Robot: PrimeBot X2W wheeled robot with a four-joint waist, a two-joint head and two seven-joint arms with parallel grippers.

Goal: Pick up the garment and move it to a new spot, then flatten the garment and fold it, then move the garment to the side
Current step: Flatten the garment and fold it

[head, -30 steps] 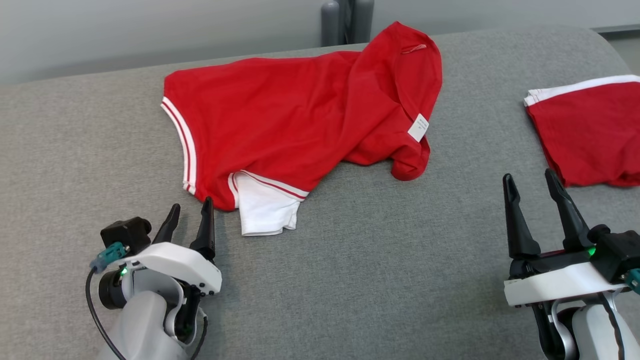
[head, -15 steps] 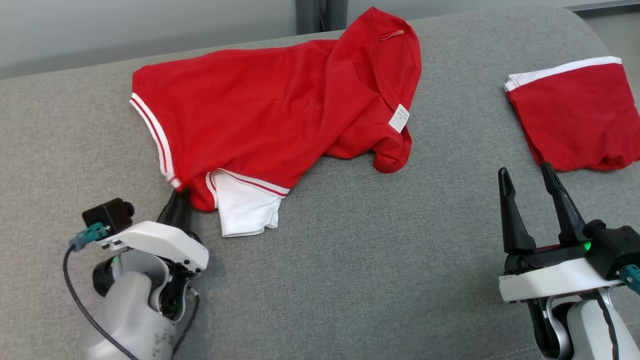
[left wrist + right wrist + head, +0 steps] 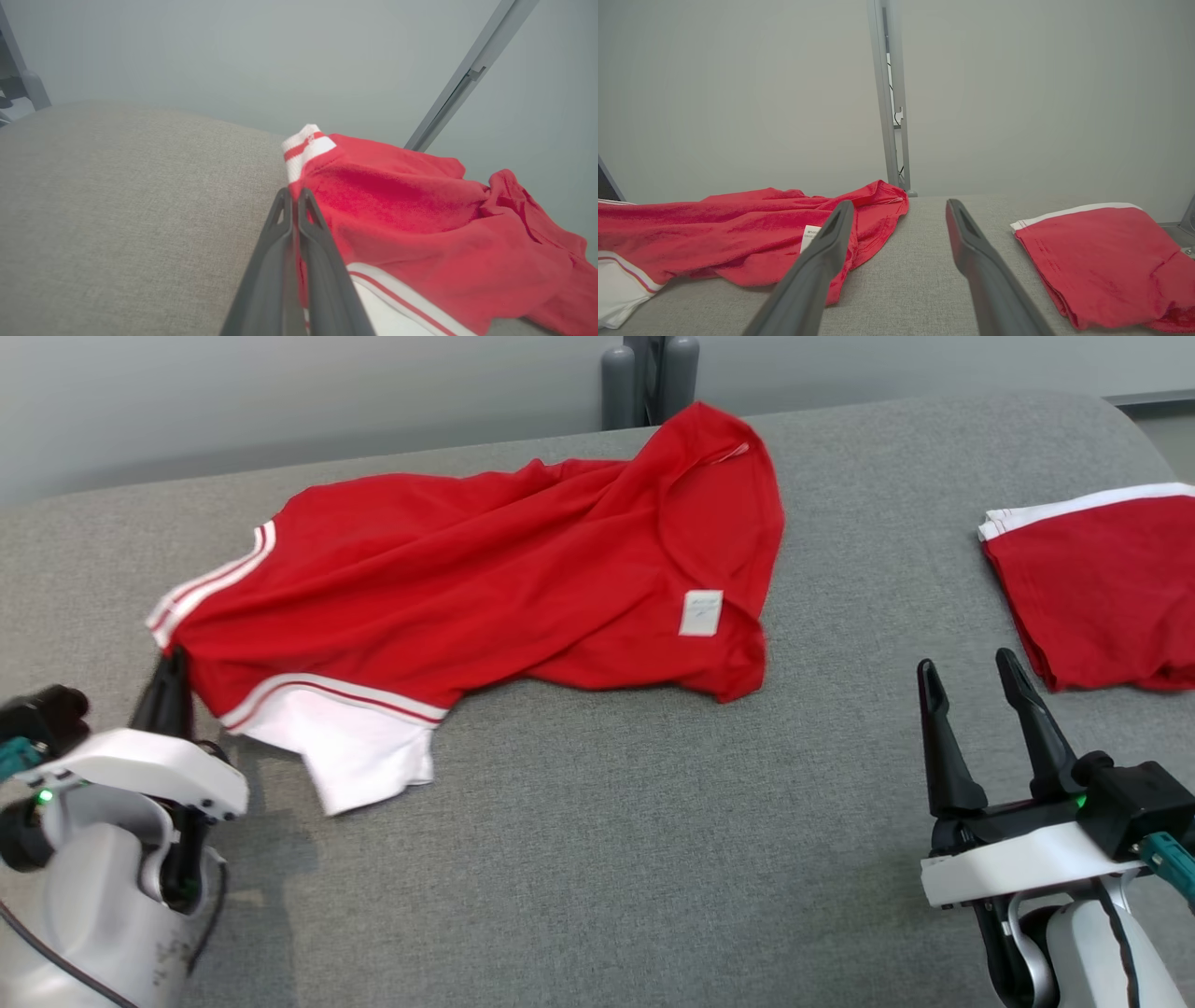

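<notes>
A red garment (image 3: 485,588) with white striped trim and a white part lies rumpled across the grey cushioned surface (image 3: 653,840). My left gripper (image 3: 171,665) is shut on the garment's near left edge, just below the striped cuff. In the left wrist view the closed fingers (image 3: 293,198) pinch the red cloth (image 3: 397,210) beside the white cuff. My right gripper (image 3: 966,677) stands open at the lower right, apart from the garment, with nothing between its fingers (image 3: 836,233). The garment (image 3: 738,233) lies to its left.
A second red garment (image 3: 1102,588), folded, with white trim, lies at the right edge of the surface and shows in the right wrist view (image 3: 1106,261). Grey posts (image 3: 649,378) stand behind the far edge, before a pale wall.
My left gripper closed on the garment's near left edge and pulled it left, stretching the cloth out. The head camera shifted. The right gripper stayed open.
</notes>
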